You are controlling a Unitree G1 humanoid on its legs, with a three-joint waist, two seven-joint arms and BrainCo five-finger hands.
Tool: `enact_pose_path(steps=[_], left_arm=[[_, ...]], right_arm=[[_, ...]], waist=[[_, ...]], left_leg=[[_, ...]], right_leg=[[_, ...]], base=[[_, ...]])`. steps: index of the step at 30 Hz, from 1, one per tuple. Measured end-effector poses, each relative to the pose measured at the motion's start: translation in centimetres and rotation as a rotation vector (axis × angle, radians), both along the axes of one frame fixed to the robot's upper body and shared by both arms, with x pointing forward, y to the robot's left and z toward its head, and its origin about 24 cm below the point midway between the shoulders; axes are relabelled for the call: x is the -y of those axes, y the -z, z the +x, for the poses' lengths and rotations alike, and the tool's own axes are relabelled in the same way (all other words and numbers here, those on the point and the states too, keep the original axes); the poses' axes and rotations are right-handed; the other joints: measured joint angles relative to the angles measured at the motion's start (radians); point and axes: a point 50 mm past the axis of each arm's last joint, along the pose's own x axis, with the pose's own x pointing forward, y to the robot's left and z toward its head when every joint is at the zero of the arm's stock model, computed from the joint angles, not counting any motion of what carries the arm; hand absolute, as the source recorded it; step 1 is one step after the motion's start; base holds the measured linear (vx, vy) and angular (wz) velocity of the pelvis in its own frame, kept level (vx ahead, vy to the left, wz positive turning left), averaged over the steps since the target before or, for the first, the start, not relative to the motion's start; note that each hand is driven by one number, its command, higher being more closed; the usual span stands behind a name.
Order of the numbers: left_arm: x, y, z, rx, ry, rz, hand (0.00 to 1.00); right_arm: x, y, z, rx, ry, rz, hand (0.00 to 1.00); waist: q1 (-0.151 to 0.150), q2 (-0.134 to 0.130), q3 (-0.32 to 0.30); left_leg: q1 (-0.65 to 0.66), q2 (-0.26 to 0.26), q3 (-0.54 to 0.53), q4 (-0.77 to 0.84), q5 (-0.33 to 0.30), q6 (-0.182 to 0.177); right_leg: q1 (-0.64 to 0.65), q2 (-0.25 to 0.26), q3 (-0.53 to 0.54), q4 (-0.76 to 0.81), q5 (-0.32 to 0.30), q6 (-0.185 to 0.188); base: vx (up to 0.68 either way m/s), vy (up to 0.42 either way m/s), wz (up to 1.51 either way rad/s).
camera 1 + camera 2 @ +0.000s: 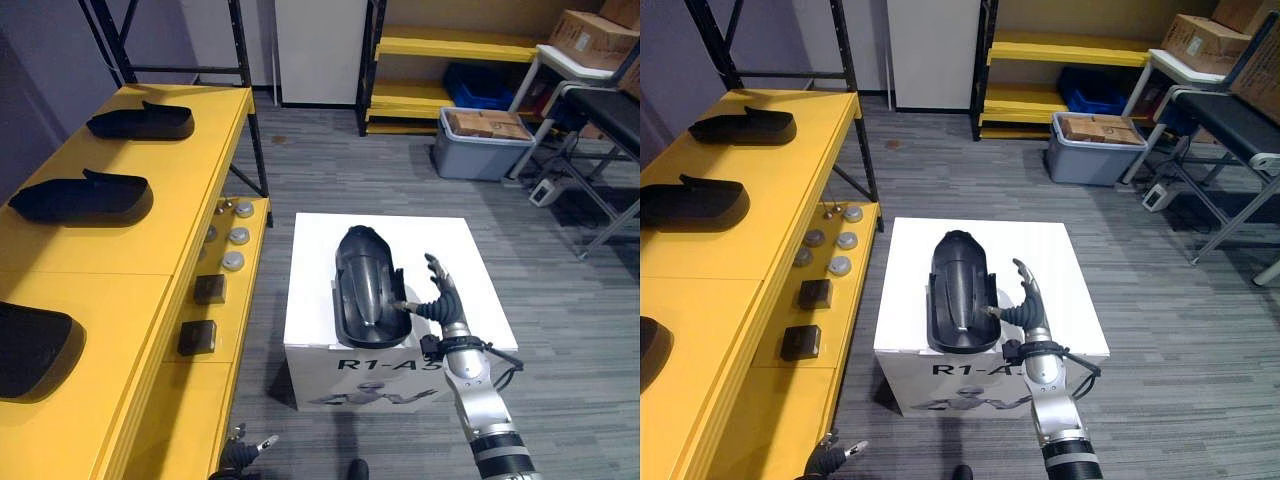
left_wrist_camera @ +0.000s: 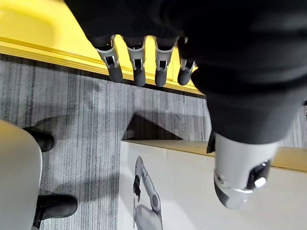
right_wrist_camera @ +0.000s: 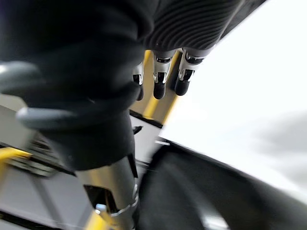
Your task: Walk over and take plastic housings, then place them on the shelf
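Beside the housing (image 1: 365,285) on the white box (image 1: 470,250), right hand (image 1: 442,303) fingers spread; left hand (image 1: 238,457), cut off, hangs relaxed.

Silver-grey arm (image 1: 481,402) ends in dark-ribbed, dark-tipped robot hand (image 1: 443,298).

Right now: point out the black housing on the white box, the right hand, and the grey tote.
black housing (image 1: 366,282): left eye view, middle of its shell.
right hand (image 1: 441,300): left eye view, its palm.
grey tote (image 1: 480,160): left eye view, front wall.
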Motion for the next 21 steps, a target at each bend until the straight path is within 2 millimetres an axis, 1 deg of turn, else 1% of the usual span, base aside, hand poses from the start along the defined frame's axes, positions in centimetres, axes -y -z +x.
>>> enact_pose_path(steps=[1, 2, 3, 5, 7, 10, 11, 12, 16, 19, 21], left_arm=[[0.0, 0.0, 0.1, 0.002, 0.001, -0.001, 0.0], [0.2, 0.0, 0.1, 0.002, 0.0, -0.004, 0.0], [0.3, 0.0, 0.2, 0.003, -0.001, -0.007, 0.0], [0.3, 0.0, 0.2, 0.003, -0.003, -0.003, 0.0], [0.4, -0.1, 0.6, 0.01, -0.003, 0.003, 0.0], [0.6, -0.1, 0.7, 0.007, 0.01, 0.004, 0.0], [0.6, -0.1, 0.7, 0.007, 0.011, 0.005, 0.0], [0.6, -0.1, 0.7, 0.007, 0.013, 0.006, 0.0], [0.5, -0.1, 0.8, 0.007, 0.017, 0.012, 0.0], [0.4, -0.2, 0.9, 0.009, 0.012, 0.022, 0.0], [0.4, -0.1, 0.9, -0.001, 0.011, 0.024, 0.0]], right_arm=[[0.0, 0.3, 0.0, -0.013, 0.004, 0.0, 0.0], [0.0, 1.3, -0.2, -0.068, 0.02, -0.023, 0.0], [-0.1, 1.9, -0.2, -0.095, 0.042, -0.037, 0.0], [-0.4, 1.8, 0.3, -0.09, 0.062, -0.057, 0.0], [0.0, 1.9, 0.9, -0.096, 0.111, -0.065, 0.0], [0.1, 2.0, 1.4, -0.1, 0.164, -0.047, 0.0], [0.3, 2.1, 1.5, -0.105, 0.174, -0.044, 0.0], [0.2, 2.0, 1.8, -0.107, 0.173, -0.044, 1.0], [0.3, 1.7, 2.6, -0.106, 0.176, -0.04, 1.0], [1.4, 1.6, 2.9, -0.111, 0.207, -0.022, 1.0], [1.8, 1.4, 3.1, -0.11, 0.217, -0.002, 1.0]], waist=[[0.001, 0.0, 0.002], [0.002, 0.002, 0.008], [0.001, 0.004, 0.011], [-0.002, 0.004, 0.013], [0.003, 0.004, 0.014], [0.014, 0.004, 0.014], [0.023, 0.003, 0.015], [0.023, 0.001, 0.015], [0.021, -0.009, 0.021], [0.022, -0.015, 0.022], [0.021, -0.016, 0.022]], left_leg=[[0.0, 0.0, -0.001, 0.0, 0.0, 0.0], [-0.001, 0.0, -0.007, 0.0, 0.001, -0.001], [-0.001, 0.0, -0.014, 0.0, 0.002, -0.001], [-0.002, 0.0, -0.018, 0.0, 0.002, -0.002], [-0.004, -0.002, -0.021, 0.0, 0.003, -0.002], [-0.008, -0.004, -0.022, -0.001, 0.004, -0.002], [-0.008, -0.004, -0.023, -0.003, 0.005, -0.001], [-0.006, -0.004, -0.024, -0.007, 0.008, 0.0], [0.001, -0.004, -0.028, -0.027, 0.019, -0.005], [0.001, -0.003, -0.03, -0.033, 0.024, -0.003], [0.001, -0.003, -0.029, -0.034, 0.025, -0.002]], right_leg=[[0.0, 0.0, -0.001, 0.0, 0.0, 0.0], [0.0, 0.0, -0.006, 0.001, 0.0, 0.0], [0.0, -0.001, -0.014, 0.001, 0.0, 0.0], [0.0, -0.002, -0.018, 0.0, 0.0, 0.0], [0.001, -0.004, -0.021, 0.0, 0.0, 0.0], [0.0, -0.006, -0.023, -0.001, -0.001, 0.001], [0.0, -0.007, -0.024, -0.002, -0.001, 0.002], [0.0, -0.007, -0.025, -0.003, -0.001, 0.002], [-0.001, -0.008, -0.029, -0.004, -0.002, 0.002], [-0.003, -0.008, -0.031, -0.004, -0.002, 0.002], [-0.003, -0.008, -0.031, -0.004, -0.003, 0.003]], base=[[0.03, -0.011, 0.09], [0.03, -0.005, 0.12], [0.03, -0.006, 0.14], [0.03, 0.002, 0.08], [0.0, 0.006, 0.04], [0.0, 0.0, 0.0], [-0.01, -0.004, 0.04], [-0.01, -0.006, 0.03], [0.0, -0.002, 0.01], [0.0, 0.0, 0.0], [0.0, 0.0, 0.0]])
